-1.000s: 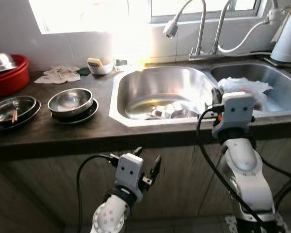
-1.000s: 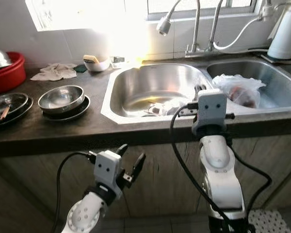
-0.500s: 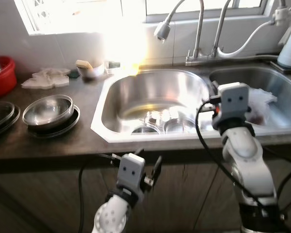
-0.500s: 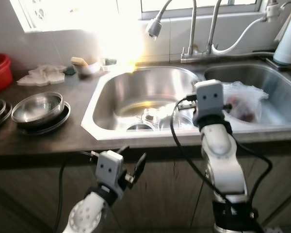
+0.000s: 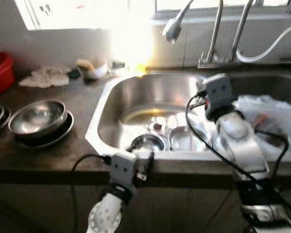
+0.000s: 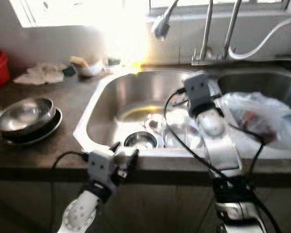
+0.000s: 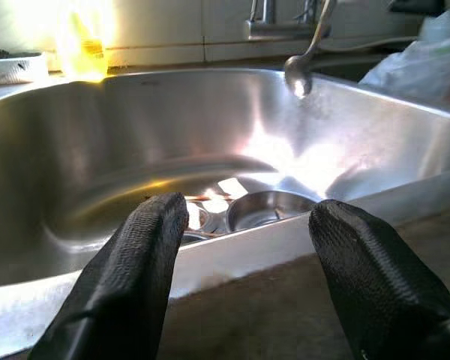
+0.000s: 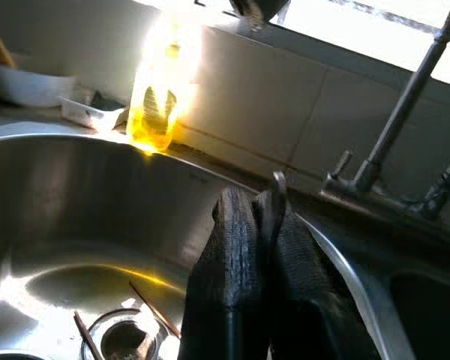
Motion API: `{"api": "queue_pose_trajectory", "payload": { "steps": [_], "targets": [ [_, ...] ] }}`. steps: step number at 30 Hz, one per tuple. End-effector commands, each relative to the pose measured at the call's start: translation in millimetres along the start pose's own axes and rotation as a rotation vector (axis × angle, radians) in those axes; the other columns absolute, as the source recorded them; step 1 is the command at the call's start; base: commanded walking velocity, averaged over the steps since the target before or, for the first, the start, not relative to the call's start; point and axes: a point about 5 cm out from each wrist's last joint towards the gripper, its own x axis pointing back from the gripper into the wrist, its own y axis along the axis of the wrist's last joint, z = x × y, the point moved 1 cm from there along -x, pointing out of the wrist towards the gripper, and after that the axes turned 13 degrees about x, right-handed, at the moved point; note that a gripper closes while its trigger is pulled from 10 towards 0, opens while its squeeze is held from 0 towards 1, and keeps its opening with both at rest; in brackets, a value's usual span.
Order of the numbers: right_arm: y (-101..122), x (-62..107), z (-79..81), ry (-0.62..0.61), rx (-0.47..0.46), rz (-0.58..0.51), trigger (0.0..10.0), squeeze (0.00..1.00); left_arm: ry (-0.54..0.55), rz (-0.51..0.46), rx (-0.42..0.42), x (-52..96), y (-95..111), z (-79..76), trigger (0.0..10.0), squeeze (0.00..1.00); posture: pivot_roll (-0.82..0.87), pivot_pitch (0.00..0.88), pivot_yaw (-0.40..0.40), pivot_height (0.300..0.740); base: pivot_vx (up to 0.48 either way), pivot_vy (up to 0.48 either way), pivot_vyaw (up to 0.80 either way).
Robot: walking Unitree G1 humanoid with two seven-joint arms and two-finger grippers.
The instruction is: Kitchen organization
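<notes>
Several small steel bowls (image 5: 146, 142) lie at the bottom of the left sink basin (image 5: 136, 92), with chopsticks (image 8: 146, 300) among them. My right gripper (image 8: 256, 201) hangs over that basin near its right wall, shut on a thin metal spoon (image 7: 298, 73) whose bowl points out past the fingertips. In the left eye view, its wrist housing (image 5: 218, 92) hides the fingers. My left gripper (image 7: 244, 277) is open with nothing between its fingers, level with the front rim of the sink (image 7: 232, 255). It also appears at the counter edge (image 5: 144, 165).
Stacked steel bowls (image 5: 37, 116) sit on the dark counter at left, with a red basin (image 5: 0, 73), a cloth (image 5: 43, 77) and a white dish (image 5: 92, 70) behind. A crumpled plastic bag (image 5: 271, 109) lies in the right basin. Faucets (image 5: 173, 29) overhang the sink; a yellow bottle (image 8: 154, 105) stands behind.
The camera has come closer to the sink, shifting the whole scene. My left gripper has moved to the sink's front rim. My right gripper has moved left over the left basin.
</notes>
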Motion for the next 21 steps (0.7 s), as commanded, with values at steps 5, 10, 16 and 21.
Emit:
{"api": "queue_pose_trajectory", "payload": {
  "steps": [5,10,16,21],
  "targets": [
    [-8.9,-16.7,-6.5,0.040,0.057,0.081,10.0,0.00,0.018,0.029,-0.005,2.4,-2.7,3.0,10.0,0.00,0.04,0.090,-0.029,0.740,0.000,0.000,0.00],
    [-18.4,-23.8,-14.8,0.024,0.072,0.129,10.0,0.00,0.020,0.025,-0.001,3.2,-1.9,2.2,10.0,0.00,0.05,0.093,-0.034,0.740,0.000,0.000,0.00],
    [-17.6,-33.7,-26.9,0.013,0.092,0.139,10.0,0.00,0.025,0.016,-0.006,5.7,0.2,1.5,10.0,0.00,0.05,0.098,-0.038,0.740,0.000,0.000,0.00],
    [-39.5,-32.3,-12.4,0.112,0.124,0.239,10.0,0.00,0.008,-0.047,0.000,9.0,10.2,-1.1,10.0,0.00,0.06,0.100,-0.035,0.740,0.000,0.000,0.00]
  ]
}}
